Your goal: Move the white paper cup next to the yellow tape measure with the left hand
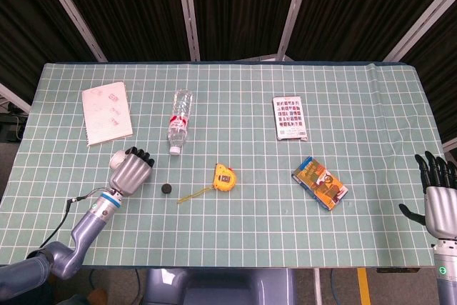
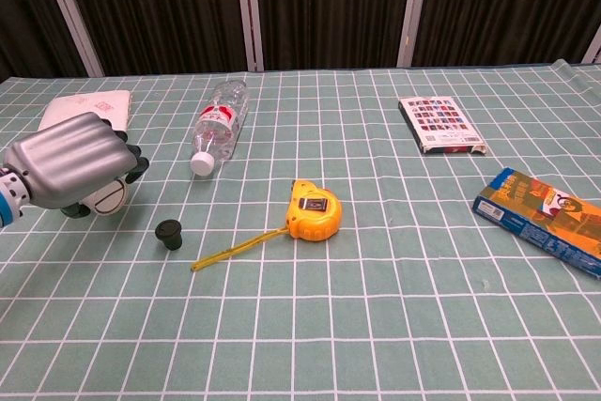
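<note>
Left hand sits at the left side of the green grid mat, fingers curled around the white paper cup, which lies on its side with its closed base visible in the chest view. The yellow tape measure lies well apart, near mat centre, a short length of blade pulled out. Between them rests 1 small black cap. Right hand stands at the right edge, fingers spread, holding nothing.

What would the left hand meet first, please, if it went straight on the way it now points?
Probably the cup: the left hand points up-table with the cup right at its fingers. The notebook lies beyond.
</note>
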`<state>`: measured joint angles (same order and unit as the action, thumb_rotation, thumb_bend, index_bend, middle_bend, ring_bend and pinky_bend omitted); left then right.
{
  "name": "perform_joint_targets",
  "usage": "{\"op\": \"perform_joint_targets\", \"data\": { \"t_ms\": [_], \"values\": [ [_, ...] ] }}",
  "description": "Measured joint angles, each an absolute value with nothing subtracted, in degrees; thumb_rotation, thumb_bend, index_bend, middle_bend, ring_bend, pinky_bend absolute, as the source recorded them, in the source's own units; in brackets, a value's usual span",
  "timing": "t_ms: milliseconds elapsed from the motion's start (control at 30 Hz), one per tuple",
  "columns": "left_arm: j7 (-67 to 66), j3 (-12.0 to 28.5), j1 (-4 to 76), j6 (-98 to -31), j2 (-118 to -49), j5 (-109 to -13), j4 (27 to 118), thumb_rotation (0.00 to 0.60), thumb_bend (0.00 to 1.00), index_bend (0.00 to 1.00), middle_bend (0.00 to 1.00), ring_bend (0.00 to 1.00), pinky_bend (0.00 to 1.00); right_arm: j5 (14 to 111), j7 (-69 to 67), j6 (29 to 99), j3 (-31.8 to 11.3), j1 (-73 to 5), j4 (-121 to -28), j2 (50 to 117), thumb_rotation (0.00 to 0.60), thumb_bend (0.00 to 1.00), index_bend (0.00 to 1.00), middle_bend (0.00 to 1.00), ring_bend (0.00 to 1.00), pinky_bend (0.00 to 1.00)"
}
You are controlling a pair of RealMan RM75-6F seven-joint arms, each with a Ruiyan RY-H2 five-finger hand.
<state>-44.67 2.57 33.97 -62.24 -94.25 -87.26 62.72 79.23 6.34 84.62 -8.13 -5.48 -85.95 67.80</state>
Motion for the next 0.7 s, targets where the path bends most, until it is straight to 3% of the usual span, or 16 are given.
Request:
{"op": "perform_joint_targets", "data": {
  "t_ms": [233, 467, 700],
  "values": [
    [-27.79, 5.92, 33.06, -63.72, -90.66, -84.31, 69.35, 0.600, 0.00, 0.48, 0.40, 0.39, 0.45, 78.92, 6.20, 84.74, -8.31, -5.39, -86.32, 67.61, 0.600, 0.00, 0.00, 0.00, 0.00, 0.00],
    [6.84, 10.26, 32.11, -61.74, -85.92, -80.33, 78.15, 0.600, 0.00, 0.50, 0.40, 0.38, 0.44, 78.84, 6.68, 84.57, -8.24, -5.49, -86.47, 67.71, 0.600, 0.00, 0.00, 0.00, 0.00, 0.00],
    [33.68, 11.11, 31.65, -59.34, -84.67, -80.60, 80.92, 0.600, 0.00, 0.50, 0.40, 0.38, 0.44, 78.74, 6.58, 84.40, -8.19, -5.53, -86.42, 67.68, 0.600, 0.00, 0.00, 0.00, 0.00, 0.00]
  ]
}}
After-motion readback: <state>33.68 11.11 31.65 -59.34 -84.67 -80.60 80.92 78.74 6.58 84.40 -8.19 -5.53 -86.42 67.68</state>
